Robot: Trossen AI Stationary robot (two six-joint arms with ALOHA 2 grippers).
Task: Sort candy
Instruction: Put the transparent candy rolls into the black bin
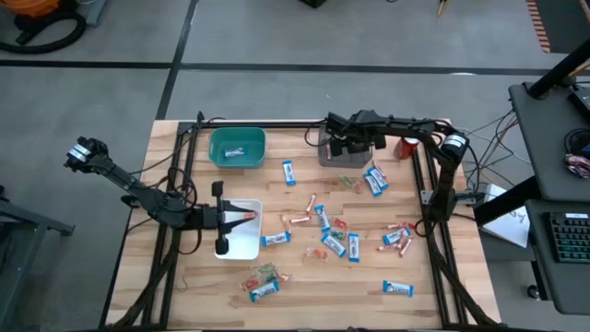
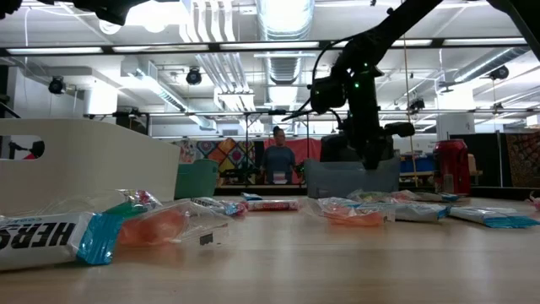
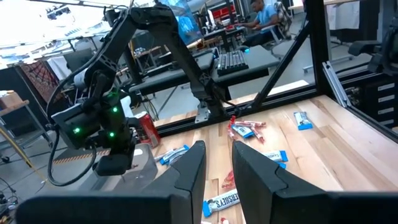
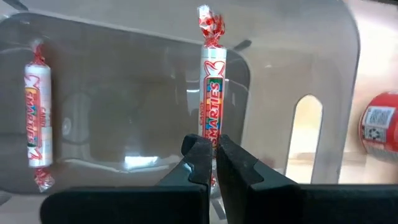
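Right wrist view: Smarties roll (image 4: 212, 99) reads "SMARTIES".

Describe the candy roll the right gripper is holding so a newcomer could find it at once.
Start at the grey bin on the table's far edge, beside the red soda can. The right gripper hangs over it, shut on a Smarties roll. A second Smarties roll lies loose in the bin; only the first is pinched between fingers.

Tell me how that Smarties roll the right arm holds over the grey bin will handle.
The Smarties roll looks slim and cylindrical, so it would probably roll once dropped. Its glossy wrapper may slip between the right gripper's shut jaws. It seems light and stiff.
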